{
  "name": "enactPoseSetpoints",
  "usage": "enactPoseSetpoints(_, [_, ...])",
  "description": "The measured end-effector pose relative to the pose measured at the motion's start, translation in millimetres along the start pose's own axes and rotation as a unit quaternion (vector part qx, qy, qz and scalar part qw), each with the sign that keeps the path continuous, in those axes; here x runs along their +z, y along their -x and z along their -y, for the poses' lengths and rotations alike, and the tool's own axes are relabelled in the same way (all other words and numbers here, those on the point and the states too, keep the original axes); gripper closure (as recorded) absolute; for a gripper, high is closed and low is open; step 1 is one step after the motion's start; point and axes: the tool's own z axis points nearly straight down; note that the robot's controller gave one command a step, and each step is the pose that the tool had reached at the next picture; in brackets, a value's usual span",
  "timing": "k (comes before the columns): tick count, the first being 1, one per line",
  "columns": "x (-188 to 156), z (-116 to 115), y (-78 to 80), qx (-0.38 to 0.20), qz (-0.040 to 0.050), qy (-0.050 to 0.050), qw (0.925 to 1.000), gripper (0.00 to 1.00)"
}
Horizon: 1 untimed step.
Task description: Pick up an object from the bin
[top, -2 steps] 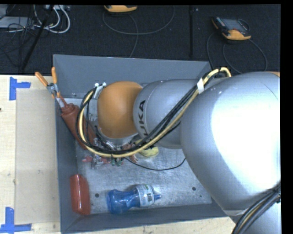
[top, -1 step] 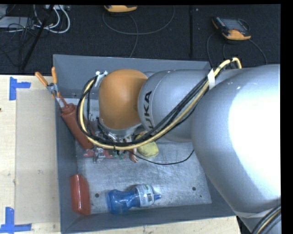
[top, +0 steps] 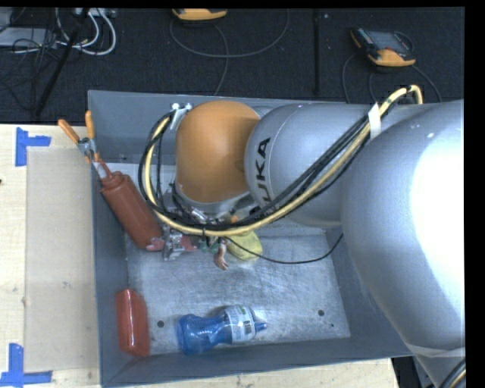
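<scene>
Brown bottle by the left wall lies just beside my jaws; open or shut, I can't tell.

Orange handset top rt, cables top lt.

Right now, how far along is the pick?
Done: the arm is down in the bin, gripper low between a brown tube at the left wall and a yellow thing. In hand: no object visibly held. Left: grasp and lift; red cylinder and blue bottle lie untouched.
</scene>
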Motion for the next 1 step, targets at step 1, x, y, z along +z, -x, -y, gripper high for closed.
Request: enactPoseSetpoints(1, [8.7, 2.1, 4.7, 0.003, -0.0049, -0.002, 1.0, 1.0])
